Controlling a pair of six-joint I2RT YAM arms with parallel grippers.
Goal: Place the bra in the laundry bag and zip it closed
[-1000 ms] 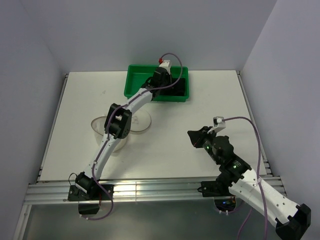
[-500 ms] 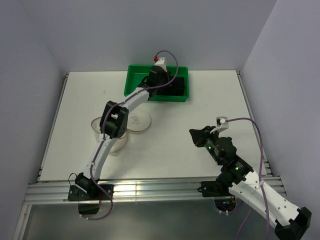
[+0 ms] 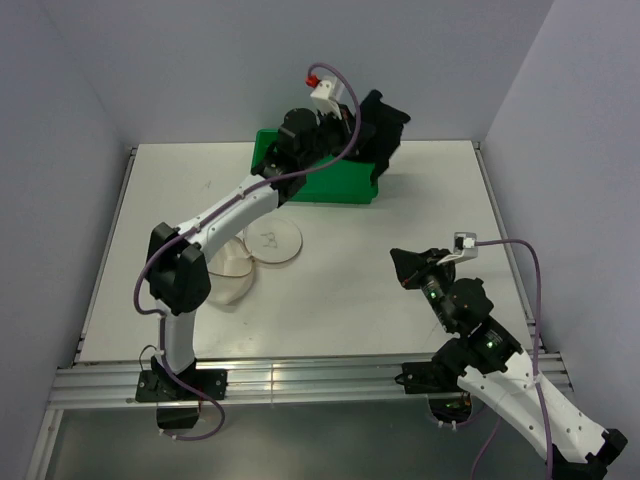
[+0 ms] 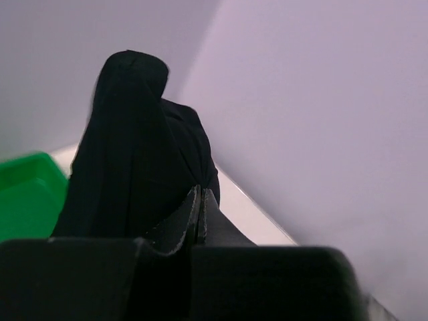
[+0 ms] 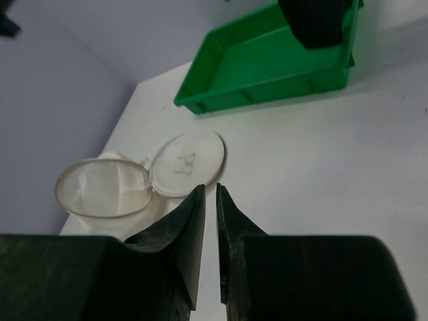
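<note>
The black bra point(image 3: 383, 128) hangs bunched from my left gripper point(image 3: 362, 128), lifted above the right end of the green tray point(image 3: 320, 185). In the left wrist view the fingers are pressed together at the gripper point(image 4: 200, 192) with the bra's point(image 4: 134, 154) fabric pinched between them. The white mesh laundry bag point(image 3: 222, 272) lies open at mid-left, its round lid point(image 3: 272, 242) flipped flat beside it. In the right wrist view I see the bag point(image 5: 100, 188), the lid point(image 5: 187, 162), the tray point(image 5: 267, 60) and the hanging bra point(image 5: 314, 20). My right gripper point(image 3: 405, 268) hovers at right, its point(image 5: 209, 190) jaws nearly together and empty.
The white table ends at a metal rail along the near edge point(image 3: 300, 375). Lilac walls close the back and both sides. The left arm stretches from its base across the bag's left side towards the tray.
My left gripper has risen out of the green tray, lifting the bra with it up and to the right. My right arm has drifted slightly right.
</note>
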